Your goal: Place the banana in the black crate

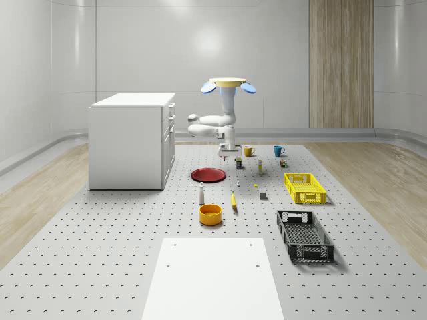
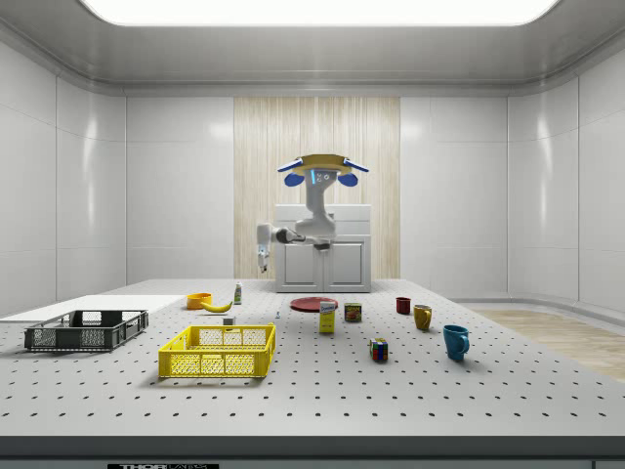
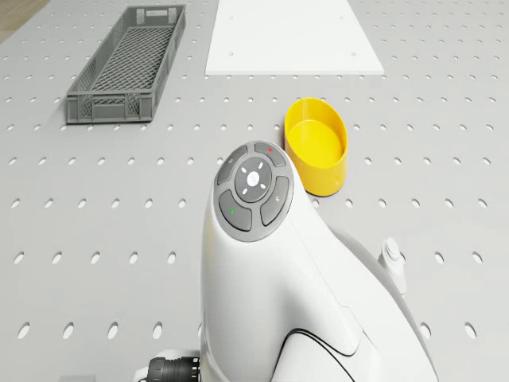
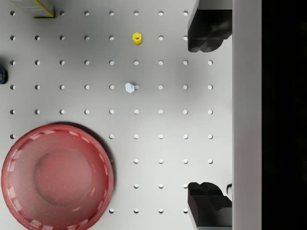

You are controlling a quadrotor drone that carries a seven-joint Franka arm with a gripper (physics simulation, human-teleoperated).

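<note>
Nearest the whole-scene camera, a white panel (image 1: 212, 277) lies on the worktop (image 1: 100, 253), with the black crate (image 1: 304, 235) to its right. Behind the panel, the banana (image 1: 233, 201) lies flat beside a yellow bowl (image 1: 210, 214). Farther back the drone (image 1: 228, 85) hovers, apparently above the red plate (image 4: 56, 175). Its tool (image 4: 209, 117) hangs released, fingers (image 4: 207, 31) apart, holding nothing.

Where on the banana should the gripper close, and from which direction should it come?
Grip the banana across its narrow middle, coming straight down from above. It lies flat on the table, apart from the yellow bowl, so its sides look free for the open gripper.
</note>
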